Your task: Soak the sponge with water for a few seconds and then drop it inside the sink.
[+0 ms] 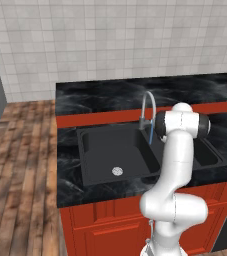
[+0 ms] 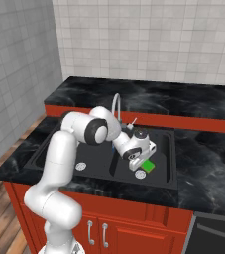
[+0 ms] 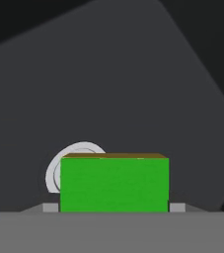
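Note:
My gripper [image 2: 144, 161] hangs low inside the narrower right basin of the black sink [image 2: 168, 149] and is shut on the sponge [image 2: 148, 165]. In the hand view the sponge [image 3: 114, 183] turns its green face to the camera, with a thin yellow edge on top. It sits between the fingertips [image 3: 177, 207], just in front of the round silver drain [image 3: 66, 163]. A thin light-blue streak of water [image 1: 150, 136] falls from the spout of the curved faucet [image 1: 147, 102]. My arm [image 1: 177, 150] covers the hand in the left base view.
The wide left basin [image 1: 100, 150] has its own drain [image 1: 117, 171]. Glossy black marbled countertop [image 2: 208, 163] surrounds the sink, with a raised ledge [image 2: 183, 99] behind it and a tiled wall beyond. Red cabinets [image 2: 134, 228] stand below.

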